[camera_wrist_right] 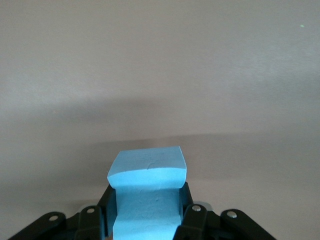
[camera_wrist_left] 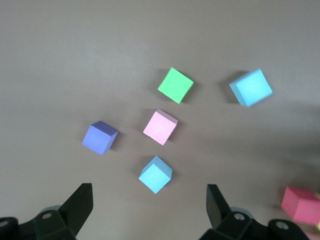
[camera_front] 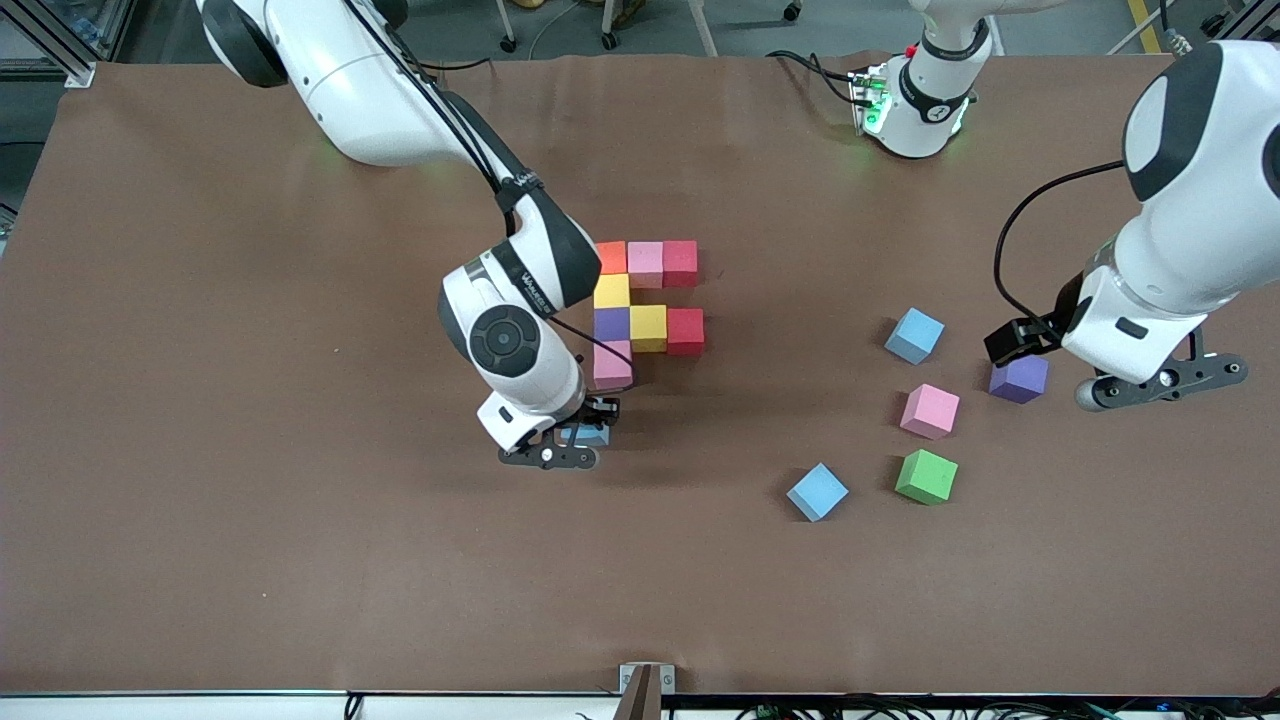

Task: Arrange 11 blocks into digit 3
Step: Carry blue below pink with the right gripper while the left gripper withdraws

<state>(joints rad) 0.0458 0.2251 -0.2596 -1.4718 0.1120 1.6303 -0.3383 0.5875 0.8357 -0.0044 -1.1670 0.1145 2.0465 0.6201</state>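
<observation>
- Held blue block (camera_wrist_right: pixel 146 192): soft matte foam, light; its sides dent under the right gripper (camera_front: pixel 580 437), clenched on two opposite flat faces, just off the figure's (camera_front: pixel 648 300) pink end block (camera_front: pixel 611 366).
- Right arm: reaches down mid-worktop, wrist vertical.
- Left gripper (camera_wrist_left: pixel 150 207): released wide, waiting above the spare blocks (camera_wrist_left: pixel 160 127) toward the left arm's end.

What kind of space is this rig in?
Likely a robotics lab bench: two arms bolted to a brown-covered table, aluminium framing at its corner, caster wheels on the floor and cables along the edge.
</observation>
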